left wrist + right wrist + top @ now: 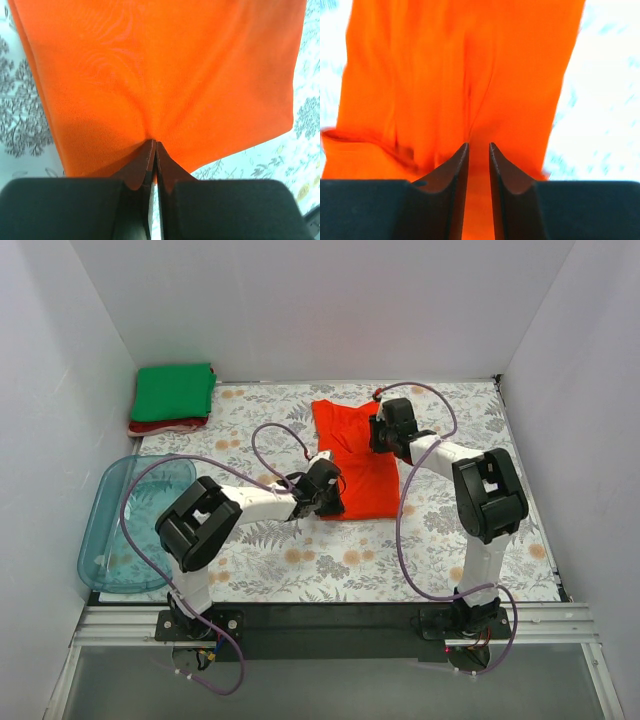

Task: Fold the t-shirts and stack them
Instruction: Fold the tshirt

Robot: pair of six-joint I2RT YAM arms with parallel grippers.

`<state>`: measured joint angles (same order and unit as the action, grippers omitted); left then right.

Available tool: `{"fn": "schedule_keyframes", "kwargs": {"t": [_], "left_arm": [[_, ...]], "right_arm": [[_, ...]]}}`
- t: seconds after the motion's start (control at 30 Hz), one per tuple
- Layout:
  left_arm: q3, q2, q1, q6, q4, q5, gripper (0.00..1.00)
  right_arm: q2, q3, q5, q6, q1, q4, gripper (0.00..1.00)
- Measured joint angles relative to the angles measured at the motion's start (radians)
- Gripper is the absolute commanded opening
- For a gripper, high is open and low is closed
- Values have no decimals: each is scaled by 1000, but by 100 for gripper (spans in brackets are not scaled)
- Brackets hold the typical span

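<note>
At the far left a clear blue plastic tub is sitting on the floral-patterned table. Behind it, in the back corner, a square-folded green cloth t-shirt is lying on a folded dark red t-shirt. The left gripper is pinching the near edge of the bright orange-red cloth t-shirt, which is lying mid-table, jaws almost touching. The right gripper is over its far part, jaws a narrow slit apart with nothing between.
</note>
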<state>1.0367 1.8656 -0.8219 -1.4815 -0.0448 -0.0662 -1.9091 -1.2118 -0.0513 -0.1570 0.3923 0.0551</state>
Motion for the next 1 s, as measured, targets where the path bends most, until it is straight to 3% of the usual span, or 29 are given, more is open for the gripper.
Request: {"fn": "schedule_keyframes", "kwargs": {"t": [0.2,0.37,0.47,0.57,0.73,1.0], "left_arm": [[-49,-59,-10,-9,-39,15,7],[-47,-134,-5,-12,-109,10,19],[-32,-201,37,-6,-114,16,17],[11,-221,121,7,-69,53,8],[85,-117,248,23,79,158,1],[181,204,311,43,167,269,0]], "right_arm": [[-33,-140,-8,33,-21,0,37],[91,-48,92,15,-39,-8,39],[207,48,222,-12,-76,-5,43],[257,109,345,-31,-129,24,44],[180,163,537,-102,-204,112,42],[-63,180,698,-184,-243,260,41]]}}
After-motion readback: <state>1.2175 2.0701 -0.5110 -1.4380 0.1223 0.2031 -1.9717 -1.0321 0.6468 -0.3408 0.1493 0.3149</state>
